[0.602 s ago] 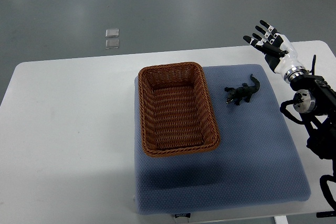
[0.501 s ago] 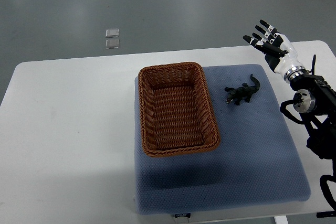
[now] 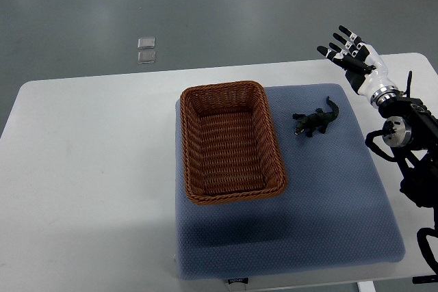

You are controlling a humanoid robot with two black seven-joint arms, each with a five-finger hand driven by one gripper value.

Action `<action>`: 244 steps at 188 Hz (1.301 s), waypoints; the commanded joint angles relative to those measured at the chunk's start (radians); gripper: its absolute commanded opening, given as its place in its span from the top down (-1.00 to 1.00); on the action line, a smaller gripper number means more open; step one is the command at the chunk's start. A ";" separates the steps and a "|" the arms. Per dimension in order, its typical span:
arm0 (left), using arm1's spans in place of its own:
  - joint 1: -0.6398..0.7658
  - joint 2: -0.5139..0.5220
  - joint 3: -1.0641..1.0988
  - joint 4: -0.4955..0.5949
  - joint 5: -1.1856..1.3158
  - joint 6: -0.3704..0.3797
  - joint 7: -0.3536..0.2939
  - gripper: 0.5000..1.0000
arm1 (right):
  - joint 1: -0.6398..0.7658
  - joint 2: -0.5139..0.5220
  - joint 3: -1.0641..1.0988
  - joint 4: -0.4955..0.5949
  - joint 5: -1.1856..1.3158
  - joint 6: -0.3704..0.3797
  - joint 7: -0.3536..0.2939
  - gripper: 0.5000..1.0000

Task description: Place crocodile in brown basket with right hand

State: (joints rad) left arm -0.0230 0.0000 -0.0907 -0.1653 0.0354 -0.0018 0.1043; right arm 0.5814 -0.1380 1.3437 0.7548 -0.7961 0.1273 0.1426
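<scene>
Nearest the camera, a blue mat (image 3: 328, 217) is seen spread over the white counter (image 3: 89, 169), and both task things rest on it. The brown basket (image 3: 231, 193) stands on the mat's left part, upright, its inside bare of anything. Just to its right, apart from the rim and not touching it, the crocodile (image 3: 315, 120) lies flat on the mat, head turned toward the basket and tail pointing up and away to the right.

The crocodile is judged to be a small moulded toy: light, probably of stiff or slightly rubbery plastic, not fragile, and unlikely to be slippery given its ridged back. Because it lies low and is narrow, a pinch across the middle of the body, between the legs, is judged the safest hold; the thin tail and the legs would probably twist or slip out. The soft mat should let the fingertips sink a little beneath its flanks.

Farther off, at the right edge, the right hand (image 3: 352, 59) is held above the counter's far right corner, well apart from the crocodile, its fingers (image 3: 340, 35) spread and holding nothing. The left hand is not in view. On the floor beyond the counter two small clear squares (image 3: 146, 50) are seen.

Against the earlier frames no difference can be made out: hand, crocodile and basket are placed as before.
</scene>
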 commanded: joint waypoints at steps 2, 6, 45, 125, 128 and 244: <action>0.000 0.000 0.000 0.000 0.001 0.000 0.000 -1.00 | 0.002 0.000 0.000 0.000 0.000 0.005 0.000 -0.72; 0.000 0.000 0.000 0.000 0.001 0.000 0.000 -1.00 | 0.002 0.000 0.000 0.000 0.000 0.008 0.000 -0.72; 0.000 0.000 0.002 0.000 0.001 0.000 0.000 -1.00 | 0.002 0.000 -0.001 0.000 0.000 0.017 -0.002 -0.72; 0.000 0.000 0.002 0.000 0.000 0.000 0.000 -1.00 | 0.002 -0.002 -0.002 -0.002 -0.002 0.017 -0.002 -0.72; 0.000 0.000 0.002 0.000 0.001 0.000 0.000 -1.00 | 0.002 -0.002 -0.002 -0.002 -0.002 0.017 -0.002 -0.72; 0.000 0.000 0.002 0.000 0.001 0.000 0.000 -1.00 | 0.003 -0.014 -0.017 0.000 -0.015 0.041 0.000 -0.72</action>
State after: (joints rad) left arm -0.0230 0.0000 -0.0889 -0.1655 0.0368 -0.0014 0.1043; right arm 0.5844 -0.1452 1.3298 0.7545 -0.8056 0.1643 0.1411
